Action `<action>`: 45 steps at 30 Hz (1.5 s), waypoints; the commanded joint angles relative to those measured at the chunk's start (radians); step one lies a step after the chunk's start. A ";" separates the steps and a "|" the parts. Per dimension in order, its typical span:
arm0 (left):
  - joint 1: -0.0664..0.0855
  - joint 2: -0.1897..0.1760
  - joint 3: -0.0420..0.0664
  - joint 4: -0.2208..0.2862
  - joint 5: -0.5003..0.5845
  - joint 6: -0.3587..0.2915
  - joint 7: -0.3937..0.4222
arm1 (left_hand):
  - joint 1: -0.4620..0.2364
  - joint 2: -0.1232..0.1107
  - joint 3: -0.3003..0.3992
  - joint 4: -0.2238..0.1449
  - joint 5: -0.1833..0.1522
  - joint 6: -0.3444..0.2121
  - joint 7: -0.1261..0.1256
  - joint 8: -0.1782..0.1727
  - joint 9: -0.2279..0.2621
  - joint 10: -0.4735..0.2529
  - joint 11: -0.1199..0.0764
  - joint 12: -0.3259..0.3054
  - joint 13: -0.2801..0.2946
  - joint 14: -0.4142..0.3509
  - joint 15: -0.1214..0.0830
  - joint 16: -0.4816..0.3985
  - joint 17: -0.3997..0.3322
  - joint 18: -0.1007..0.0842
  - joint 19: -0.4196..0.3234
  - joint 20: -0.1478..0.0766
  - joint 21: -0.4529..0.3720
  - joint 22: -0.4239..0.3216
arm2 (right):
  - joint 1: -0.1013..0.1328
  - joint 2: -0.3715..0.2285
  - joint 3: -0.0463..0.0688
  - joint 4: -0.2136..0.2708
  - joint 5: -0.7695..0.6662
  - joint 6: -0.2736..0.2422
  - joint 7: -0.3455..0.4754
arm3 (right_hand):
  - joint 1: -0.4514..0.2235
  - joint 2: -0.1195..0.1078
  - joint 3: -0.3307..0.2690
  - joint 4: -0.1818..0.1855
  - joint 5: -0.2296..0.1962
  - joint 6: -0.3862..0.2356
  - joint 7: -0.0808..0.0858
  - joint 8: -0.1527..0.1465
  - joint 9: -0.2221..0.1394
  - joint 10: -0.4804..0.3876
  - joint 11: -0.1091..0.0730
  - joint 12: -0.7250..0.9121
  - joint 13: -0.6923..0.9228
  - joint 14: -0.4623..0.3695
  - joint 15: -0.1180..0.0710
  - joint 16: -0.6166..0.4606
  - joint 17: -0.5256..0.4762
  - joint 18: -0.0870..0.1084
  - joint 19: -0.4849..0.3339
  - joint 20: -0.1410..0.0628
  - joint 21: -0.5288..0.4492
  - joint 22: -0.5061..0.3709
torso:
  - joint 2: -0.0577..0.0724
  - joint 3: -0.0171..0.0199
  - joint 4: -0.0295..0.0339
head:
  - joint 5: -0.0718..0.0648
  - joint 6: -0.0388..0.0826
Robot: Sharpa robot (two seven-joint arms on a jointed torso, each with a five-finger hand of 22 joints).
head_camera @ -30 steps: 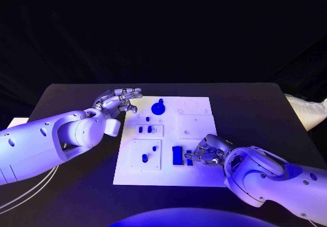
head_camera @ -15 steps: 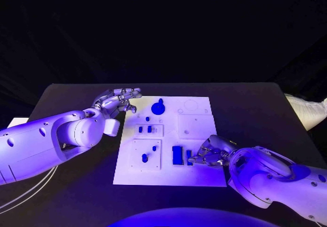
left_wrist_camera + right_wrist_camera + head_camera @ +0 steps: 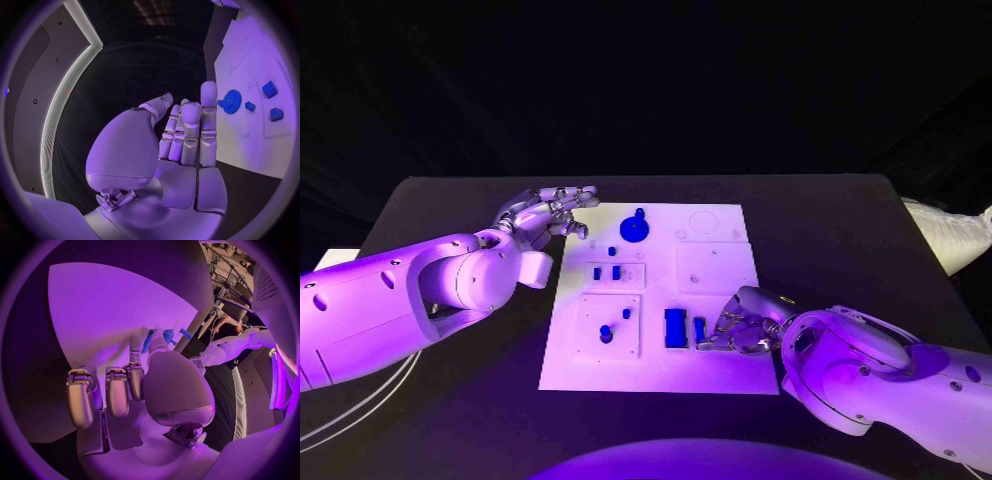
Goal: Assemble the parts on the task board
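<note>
Right hand (image 3: 744, 325): fingers are curled above the near right part of the task board (image 3: 718, 375), just beside the small blue block (image 3: 700, 328); whether it is pinched cannot be told, contact is hidden. Left hand (image 3: 548, 213): fingers are held apart, nothing gripped, hovering at the board's far left corner. The board is a white plate, mid-table (image 3: 473, 210). Counted: one round blue gear (image 3: 635, 228), one tall bar (image 3: 675, 327), roughly six small blue pieces; exact shapes can't be made out.
</note>
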 commanded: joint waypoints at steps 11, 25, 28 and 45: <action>-0.001 0.000 0.000 0.001 -0.004 0.018 0.005 | 0.000 0.009 -0.005 0.000 0.003 -0.009 -0.001 0.006 0.000 -0.008 0.000 0.006 -0.001 -0.006 -0.001 0.000 0.000 0.014 -0.005 0.001 -0.003 -0.001 | -0.003 0.003 0.001 0.004 -0.041 -0.027 0.034 | -0.038 0.029 -0.044 0.039 0.078 -0.006 -0.002 0.010 0.007 0.034 -0.008 0.001 0.143 0.097 -0.005 0.007 0.240 -0.007 0.105 -0.007 0.004 0.263 | -0.001 -0.0012 0.0008 | 0.003 -0.003; -0.001 0.000 0.000 0.001 -0.004 0.022 0.004 | 0.000 0.010 -0.005 0.000 0.003 -0.009 -0.001 0.006 0.000 -0.009 0.000 0.007 -0.001 -0.007 -0.001 0.000 -0.002 0.014 -0.005 0.002 -0.003 -0.001 | -0.002 0.008 0.017 0.034 -0.152 -0.063 0.145 | 0.033 0.017 -0.066 -0.007 -0.002 0.003 -0.012 0.031 0.024 0.050 -0.016 0.040 0.167 0.098 -0.013 0.009 0.244 -0.007 0.105 -0.013 0.004 0.263 | 0.000 -0.0022 0.0022 | 0.001 0.000; -0.001 0.000 0.000 0.001 -0.004 0.022 0.004 | 0.000 0.010 -0.005 0.000 0.003 -0.009 -0.001 0.006 0.000 -0.009 0.000 0.007 -0.001 -0.007 -0.001 0.000 -0.002 0.014 -0.005 0.002 -0.003 -0.001 | -0.002 0.021 0.018 0.028 -0.178 -0.055 0.130 | 0.034 0.017 -0.066 -0.008 -0.005 0.003 -0.012 0.032 0.025 0.050 -0.016 0.040 0.168 0.098 -0.013 0.009 0.244 -0.007 0.105 -0.013 0.004 0.263 | -0.001 -0.0027 0.0024 | 0.001 0.001; -0.001 0.001 0.000 0.002 -0.004 0.024 0.004 | 0.000 0.010 -0.005 0.000 0.003 -0.009 -0.001 0.006 0.000 -0.009 0.000 0.007 -0.001 -0.007 -0.001 0.000 -0.002 0.014 -0.005 0.002 -0.003 -0.001 | -0.004 0.083 0.017 -0.019 -0.276 0.015 -0.002 | 0.105 0.042 -0.045 -0.054 -0.023 0.007 -0.022 0.044 0.034 0.056 -0.024 0.055 0.177 0.098 -0.019 0.008 0.242 -0.007 0.105 -0.018 0.004 0.263 | 0.000 -0.0025 0.0025 | 0.004 0.000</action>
